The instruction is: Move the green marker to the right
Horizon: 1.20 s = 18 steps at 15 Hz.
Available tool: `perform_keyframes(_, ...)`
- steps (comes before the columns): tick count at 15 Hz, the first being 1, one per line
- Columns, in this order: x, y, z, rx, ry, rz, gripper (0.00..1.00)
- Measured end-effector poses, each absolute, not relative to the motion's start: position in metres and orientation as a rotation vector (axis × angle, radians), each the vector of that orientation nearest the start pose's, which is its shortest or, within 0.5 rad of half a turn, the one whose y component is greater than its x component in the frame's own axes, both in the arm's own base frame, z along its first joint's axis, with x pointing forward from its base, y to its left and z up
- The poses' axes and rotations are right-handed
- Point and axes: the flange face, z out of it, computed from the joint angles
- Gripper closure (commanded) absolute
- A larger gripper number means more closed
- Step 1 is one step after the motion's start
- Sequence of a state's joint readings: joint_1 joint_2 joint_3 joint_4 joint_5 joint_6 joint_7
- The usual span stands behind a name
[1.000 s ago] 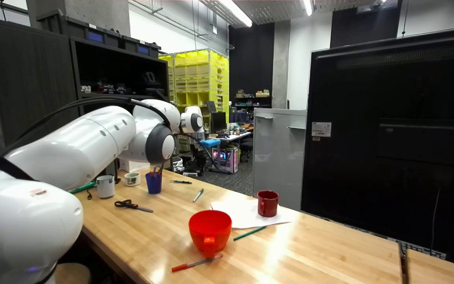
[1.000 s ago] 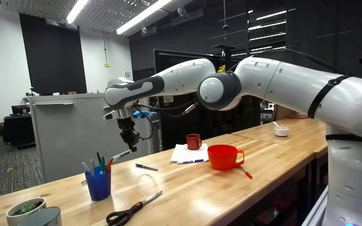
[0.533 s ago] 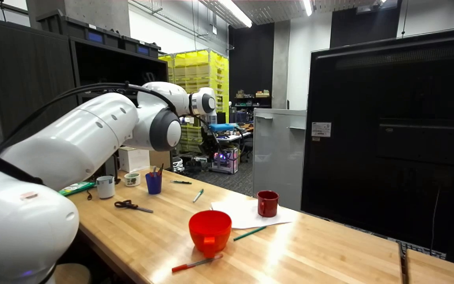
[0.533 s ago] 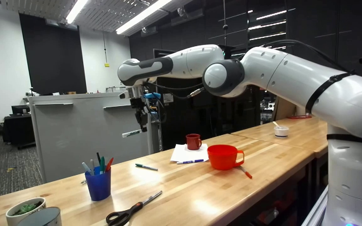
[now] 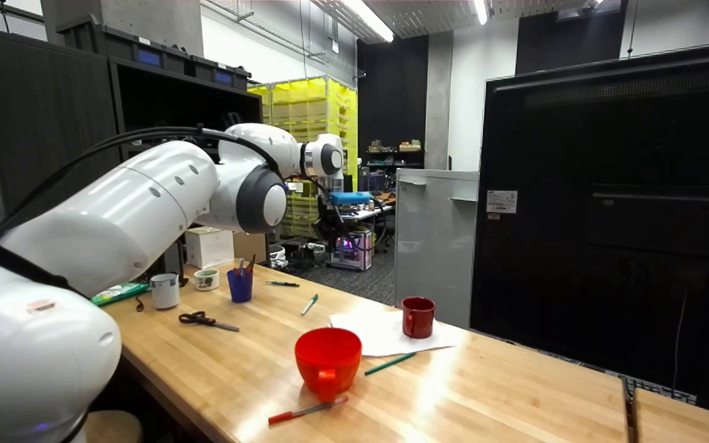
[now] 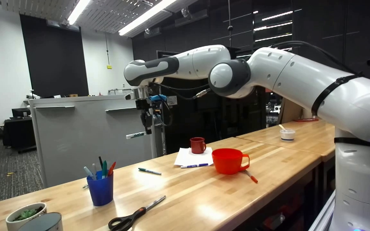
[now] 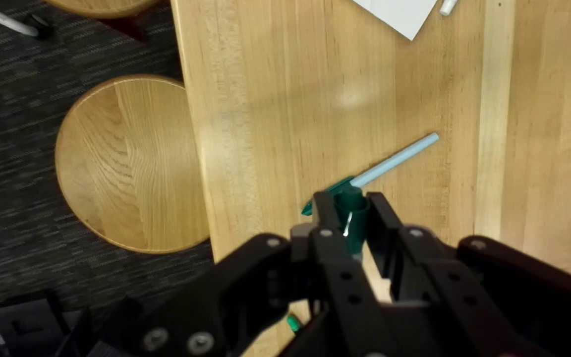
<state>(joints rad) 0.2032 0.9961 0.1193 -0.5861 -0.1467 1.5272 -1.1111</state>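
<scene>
Green marker point(image 6: 136, 135) hangs nearly level in an exterior view, free barrel end dipping a little. Short and slim; white barrel, green lettering too small to read, dark green cap. Gripper point(image 7: 350, 203) pinches it by the cap, a finger on each side in the wrist view, in mid-air well above the bench point(image 7: 285, 74).

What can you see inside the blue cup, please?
In the blue cup are a dark pen, a green pen, a red pen, a pale-blue pen and a grey pen; the cup hides their lower ends and its own bottom.
</scene>
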Motion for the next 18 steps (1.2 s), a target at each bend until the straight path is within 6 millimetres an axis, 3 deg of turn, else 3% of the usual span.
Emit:
perform_keyframes(2,0.755,0.183,0.404,-2.439,-2.011,0.105,0.80)
perform_keyframes(3,0.755,0.183,0.404,-2.440,-2.010,0.105,0.95)
perform_keyframes(8,0.758,0.170,0.403,-2.470,-1.949,0.096,0.95)
perform_keyframes(13,0.769,0.102,0.418,-2.637,-1.628,0.030,0.95)
perform_keyframes(18,0.767,0.024,0.464,-2.870,-1.266,-0.035,0.95)
